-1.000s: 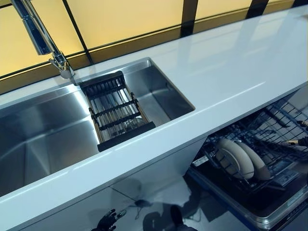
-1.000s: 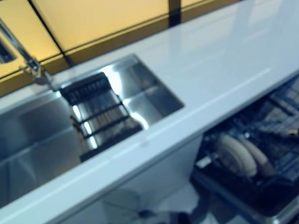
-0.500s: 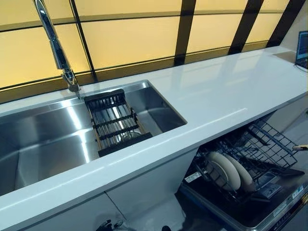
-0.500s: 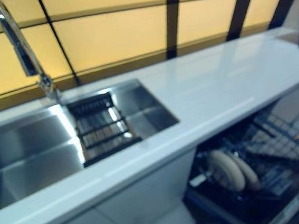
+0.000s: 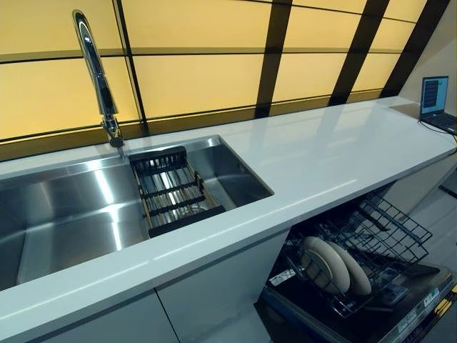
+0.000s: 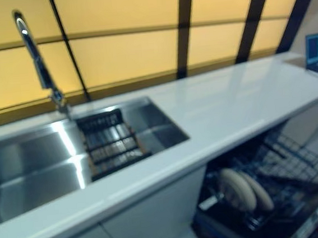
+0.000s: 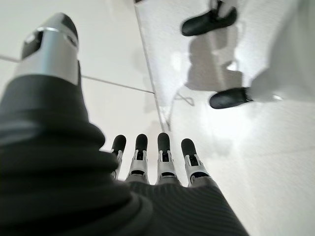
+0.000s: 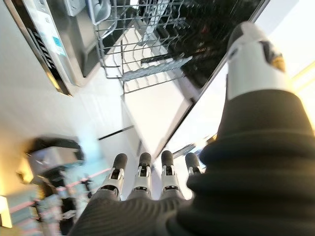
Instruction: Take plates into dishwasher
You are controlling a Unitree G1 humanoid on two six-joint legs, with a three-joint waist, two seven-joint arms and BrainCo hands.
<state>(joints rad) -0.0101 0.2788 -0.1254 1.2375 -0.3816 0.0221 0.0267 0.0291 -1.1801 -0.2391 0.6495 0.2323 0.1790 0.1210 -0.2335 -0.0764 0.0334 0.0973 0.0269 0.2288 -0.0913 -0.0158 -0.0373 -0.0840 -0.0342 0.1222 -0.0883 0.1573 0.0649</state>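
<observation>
Two cream plates (image 5: 325,264) stand upright side by side in the pulled-out lower rack (image 5: 389,229) of the open dishwasher, under the counter at the right. They also show in the right eye view (image 6: 238,190). Only a right fingertip shows in the eye views, at the right edge of the right one. My left hand (image 7: 164,152) hangs over the pale floor with straight fingers and holds nothing. My right hand (image 8: 143,172) also has straight fingers and is empty. The wire rack (image 8: 147,49) and the dishwasher door edge (image 8: 44,44) show past it, apart from the fingers.
A white countertop (image 5: 321,157) runs across the view. A steel sink (image 5: 64,214) holds a black slatted drainer (image 5: 171,189) below a tall faucet (image 5: 96,68). A laptop (image 5: 434,96) sits at the counter's far right. The dishwasher door (image 5: 400,321) lies open.
The whole picture has shifted: the camera has tilted up. My left hand has dropped out of the eye views; a right fingertip still shows in the right one. The plates have not moved.
</observation>
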